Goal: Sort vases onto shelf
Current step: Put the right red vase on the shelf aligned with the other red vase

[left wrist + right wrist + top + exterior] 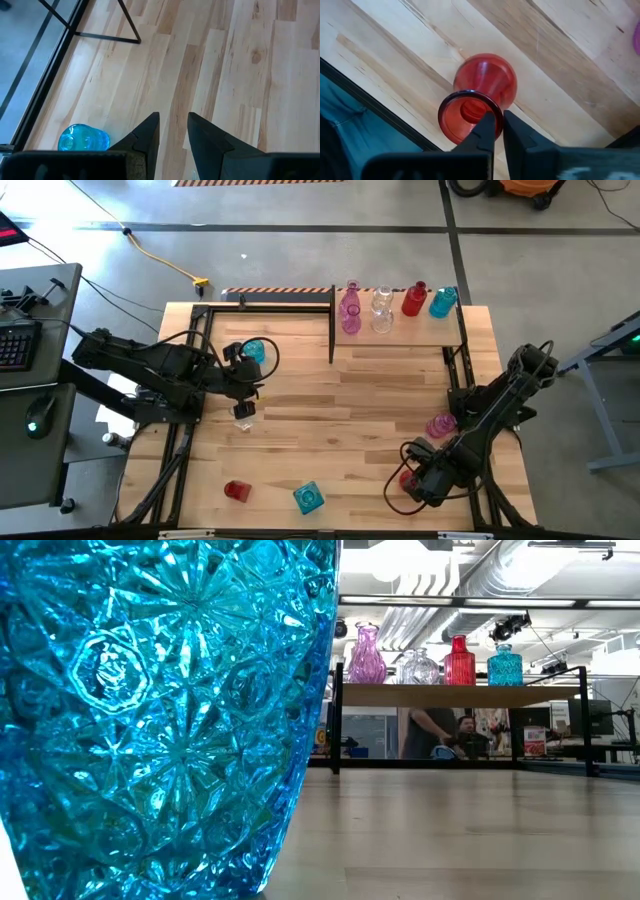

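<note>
4 vases [383, 307] stand on the shelf [400, 338] at upper right of the high view. We see our right gripper [494, 125] at lower right, fingers pinching the rim of a red vase [485, 87]. Our left gripper [173, 131], centre left, holds fingers slightly apart, near a teal vase [83, 139].

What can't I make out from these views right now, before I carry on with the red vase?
- Red vase at the right gripper: high view, arm covers it; wrist view shows fingers shut at its rim, the grip itself unclear.
- Table: low view, a teal vase against the lens blocks the near side.
- Clear vase under the left gripper: high view only, partly covered.
</note>
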You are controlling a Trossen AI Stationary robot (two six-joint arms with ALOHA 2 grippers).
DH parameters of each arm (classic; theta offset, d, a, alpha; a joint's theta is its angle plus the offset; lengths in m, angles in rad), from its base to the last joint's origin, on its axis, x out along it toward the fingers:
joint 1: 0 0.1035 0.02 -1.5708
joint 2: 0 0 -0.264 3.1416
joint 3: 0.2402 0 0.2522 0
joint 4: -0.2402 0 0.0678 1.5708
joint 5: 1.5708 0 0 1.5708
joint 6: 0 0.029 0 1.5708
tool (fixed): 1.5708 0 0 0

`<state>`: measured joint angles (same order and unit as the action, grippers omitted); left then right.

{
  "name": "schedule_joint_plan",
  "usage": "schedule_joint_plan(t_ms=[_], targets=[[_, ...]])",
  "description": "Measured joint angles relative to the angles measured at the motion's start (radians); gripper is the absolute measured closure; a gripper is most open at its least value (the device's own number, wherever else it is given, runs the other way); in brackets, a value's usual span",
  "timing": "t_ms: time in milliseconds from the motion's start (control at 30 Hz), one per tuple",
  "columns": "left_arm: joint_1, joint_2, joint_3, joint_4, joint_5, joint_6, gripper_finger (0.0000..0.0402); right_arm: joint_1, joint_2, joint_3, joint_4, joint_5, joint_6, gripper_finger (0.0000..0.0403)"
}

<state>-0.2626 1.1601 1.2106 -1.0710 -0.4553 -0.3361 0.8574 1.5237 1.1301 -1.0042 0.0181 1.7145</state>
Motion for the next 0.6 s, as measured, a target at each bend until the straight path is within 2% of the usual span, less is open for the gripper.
schedule_joint_plan(t_ms=[600], targets=[[0.0,0.0,0.0,0.0,0.0,0.0,0.0312,0.0,0.0,0.0,0.0,0.003,-0.074,0.0403]])
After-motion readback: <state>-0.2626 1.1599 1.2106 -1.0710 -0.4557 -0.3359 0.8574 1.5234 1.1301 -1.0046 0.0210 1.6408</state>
